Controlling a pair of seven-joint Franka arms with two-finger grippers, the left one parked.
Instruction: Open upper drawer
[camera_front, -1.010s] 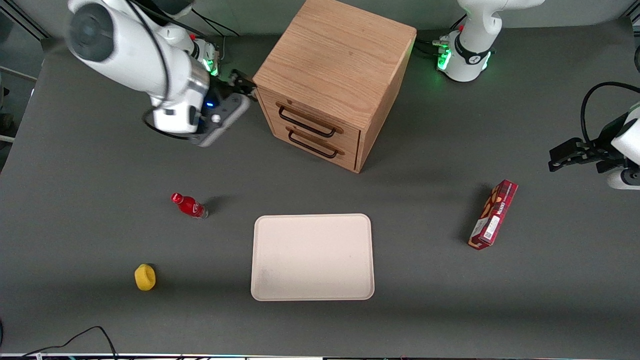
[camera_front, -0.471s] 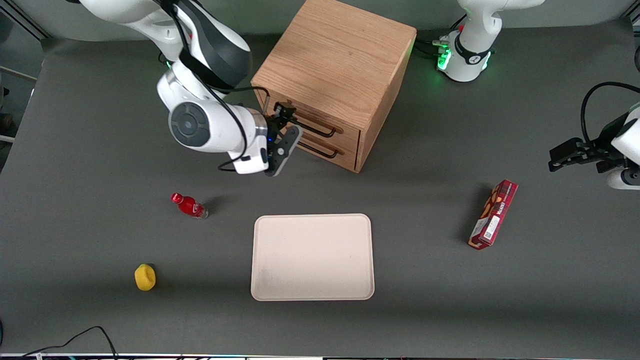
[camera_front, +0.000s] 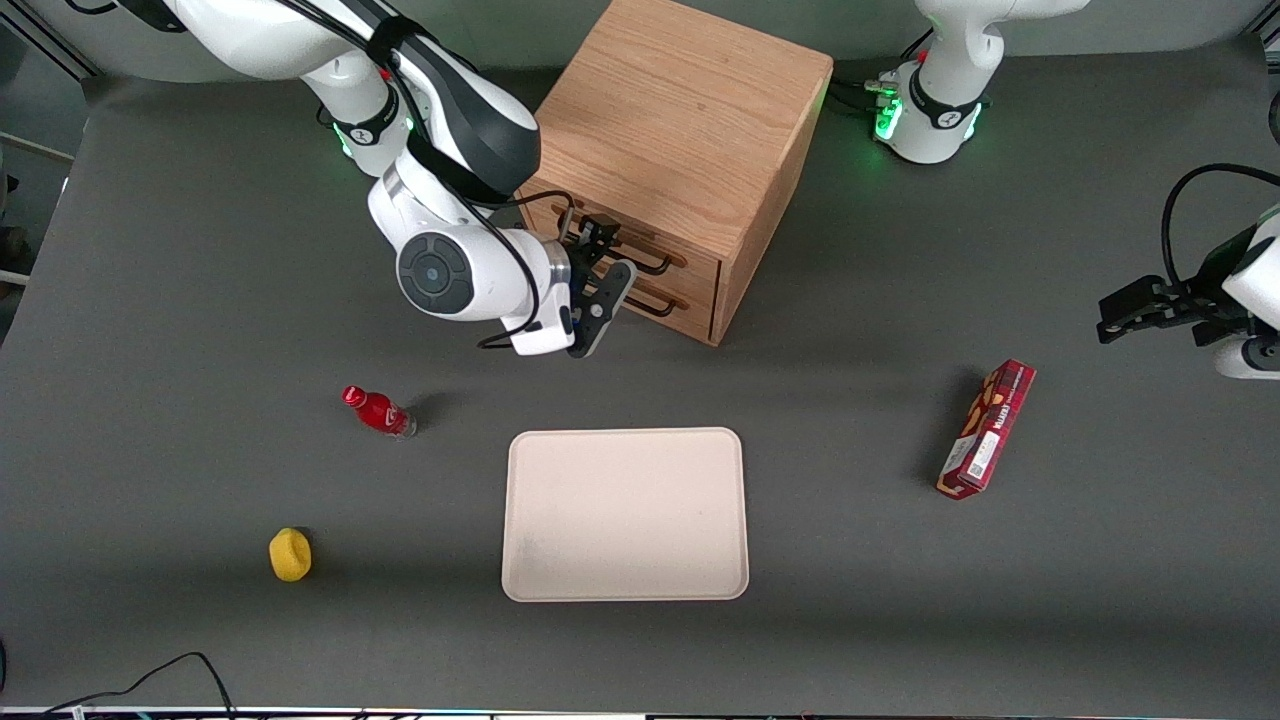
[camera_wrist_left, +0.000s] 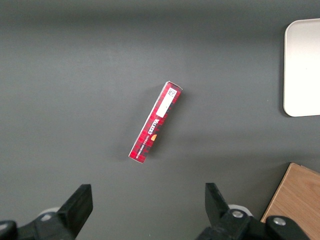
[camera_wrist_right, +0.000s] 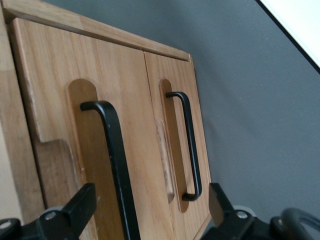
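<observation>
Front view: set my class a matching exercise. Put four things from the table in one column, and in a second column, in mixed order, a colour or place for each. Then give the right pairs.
Things:
1. bottle
2. tray
3. gripper
4. box

Descriptions:
A. pale cream, flat, nearer the front camera than the cabinet
B. at the handle of the upper drawer
C. small and red, standing upright
D. long and red, toward the parked arm's end of the table

Pairs: 1-C, 2-A, 3-B, 4-D

Hand (camera_front: 603, 262) at upper drawer (camera_front: 640, 245) handle
</observation>
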